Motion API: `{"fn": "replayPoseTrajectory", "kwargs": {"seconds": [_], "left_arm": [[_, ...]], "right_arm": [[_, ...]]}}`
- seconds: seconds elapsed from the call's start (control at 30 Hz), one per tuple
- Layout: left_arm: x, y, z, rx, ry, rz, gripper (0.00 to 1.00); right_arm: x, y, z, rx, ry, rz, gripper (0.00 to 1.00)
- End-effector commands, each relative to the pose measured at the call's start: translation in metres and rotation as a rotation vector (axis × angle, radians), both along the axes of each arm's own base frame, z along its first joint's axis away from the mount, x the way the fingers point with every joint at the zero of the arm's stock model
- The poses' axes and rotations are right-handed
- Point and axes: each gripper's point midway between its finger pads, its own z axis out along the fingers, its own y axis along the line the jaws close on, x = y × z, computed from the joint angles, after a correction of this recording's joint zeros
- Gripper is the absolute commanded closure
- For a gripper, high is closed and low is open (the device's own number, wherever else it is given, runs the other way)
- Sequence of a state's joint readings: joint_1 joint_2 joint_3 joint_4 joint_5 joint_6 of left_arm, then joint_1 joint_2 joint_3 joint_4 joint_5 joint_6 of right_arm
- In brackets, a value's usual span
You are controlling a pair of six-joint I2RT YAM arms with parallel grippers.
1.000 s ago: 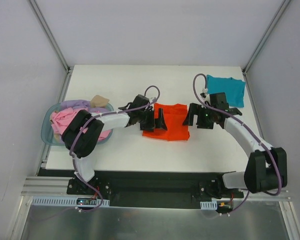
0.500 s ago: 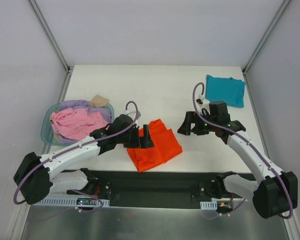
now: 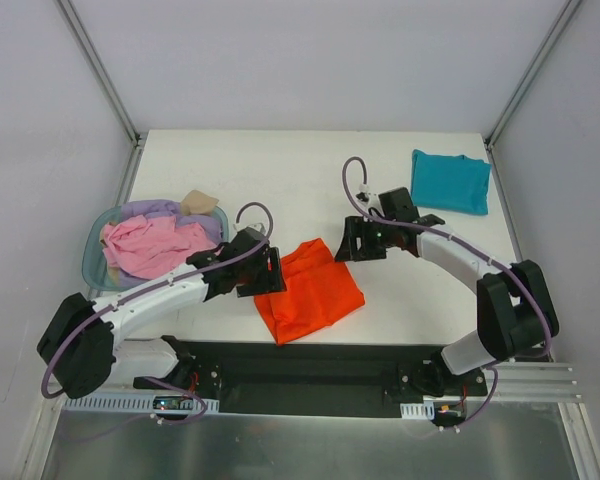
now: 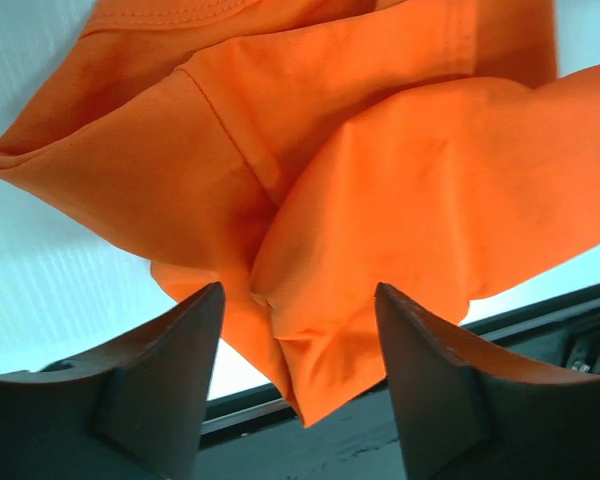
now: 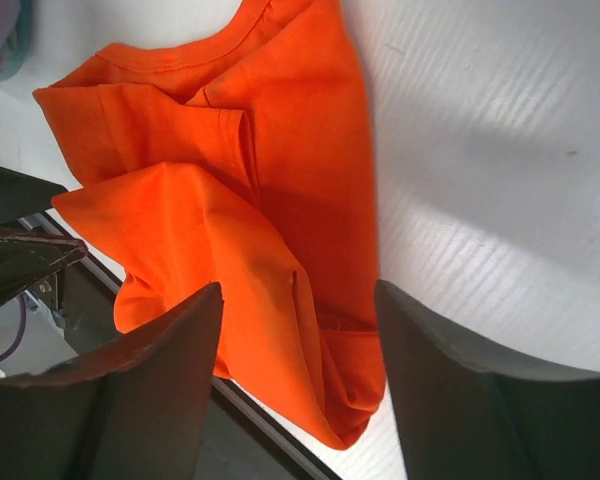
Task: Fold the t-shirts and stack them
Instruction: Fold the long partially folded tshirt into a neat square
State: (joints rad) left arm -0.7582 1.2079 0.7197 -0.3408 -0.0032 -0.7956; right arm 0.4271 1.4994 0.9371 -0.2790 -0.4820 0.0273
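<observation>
Top external view gives you the orange-red t-shirt lying loosely folded and skewed at the near side of the table, with its near corner reaching the table's front edge. The left gripper sits at the shirt's left edge. In the left wrist view you see its two fingers spread wide, with bunched orange cloth showing between and beyond them but nothing pinched. The right gripper sits just past the shirt's far right corner, apart from the cloth. Its wrist camera shows you both fingers spread and empty, with the shirt's collar and a folded sleeve lying on the table beyond them. The teal t-shirt lies folded at the far right corner of the table, well apart from both arms. At the table's left edge, the blue basket holds a pink t-shirt, a lavender t-shirt and a tan t-shirt in a heap.
</observation>
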Motion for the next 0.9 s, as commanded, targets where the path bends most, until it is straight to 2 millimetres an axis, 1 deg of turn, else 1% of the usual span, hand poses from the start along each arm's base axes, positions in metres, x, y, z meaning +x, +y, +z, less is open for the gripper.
{"fn": "replayPoseTrajectory", "kwargs": {"seconds": [0.0,0.03,0.13,0.17,0.23,0.27,0.3,0.33,0.37,0.43,0.47,0.5,0.53,0.57,0.6,0.67,0.7,0.8,0.83,0.87], "left_arm": [[0.007,-0.005,0.001,0.012,0.015,0.018,0.44],[0.008,-0.007,0.001,0.014,0.019,0.012,0.48],[0.012,-0.011,0.000,0.016,0.018,0.000,0.53],[0.014,-0.013,-0.001,0.015,0.015,-0.002,0.57],[0.013,-0.016,-0.003,0.010,0.028,-0.018,0.63],[0.014,-0.016,-0.003,0.015,0.025,-0.014,0.75],[0.015,-0.016,-0.002,0.014,0.021,-0.015,0.81],[0.015,-0.016,-0.001,0.011,0.018,-0.017,1.00],[0.014,-0.018,0.001,0.003,0.017,-0.022,1.00],[0.012,-0.018,0.009,-0.017,-0.004,-0.043,1.00],[0.010,-0.018,0.012,-0.030,-0.007,-0.052,1.00],[0.006,-0.016,0.018,-0.052,-0.020,-0.058,1.00],[0.004,-0.016,0.022,-0.066,-0.030,-0.063,1.00],[0.001,-0.014,0.025,-0.079,-0.040,-0.063,1.00],[-0.003,-0.012,0.034,-0.107,-0.070,-0.073,1.00],[-0.007,-0.008,0.043,-0.131,-0.103,-0.082,1.00],[-0.011,-0.004,0.052,-0.160,-0.138,-0.082,1.00],[-0.015,0.003,0.068,-0.212,-0.200,-0.069,1.00],[-0.016,0.004,0.072,-0.222,-0.212,-0.063,1.00],[-0.017,0.006,0.075,-0.230,-0.226,-0.057,1.00]], "right_arm": [[0.005,0.020,0.010,0.056,-0.014,0.043,0.44],[0.003,0.022,0.007,0.055,-0.004,0.049,0.46],[0.000,0.022,0.005,0.054,0.006,0.055,0.50],[-0.002,0.022,0.003,0.052,0.012,0.056,0.52],[-0.003,0.023,0.002,0.056,0.018,0.060,0.59],[-0.005,0.023,0.001,0.061,0.024,0.065,0.69],[-0.006,0.024,0.002,0.066,0.025,0.069,0.73],[-0.007,0.025,0.004,0.073,0.023,0.074,0.76],[-0.007,0.026,0.007,0.079,0.015,0.084,0.82],[-0.009,0.027,0.018,0.095,-0.010,0.096,0.88],[-0.009,0.026,0.023,0.094,-0.027,0.097,0.95],[-0.010,0.026,0.032,0.098,-0.055,0.108,0.97],[-0.010,0.024,0.035,0.093,-0.065,0.107,0.99],[-0.012,0.023,0.038,0.092,-0.068,0.107,0.99],[-0.013,0.023,0.047,0.103,-0.090,0.111,0.99],[-0.016,0.023,0.054,0.115,-0.099,0.115,0.99],[-0.017,0.024,0.063,0.128,-0.123,0.121,0.99],[-0.020,0.026,0.078,0.157,-0.164,0.158,0.99],[-0.019,0.029,0.086,0.175,-0.178,0.169,0.99],[-0.019,0.031,0.090,0.181,-0.187,0.179,0.99]]}}
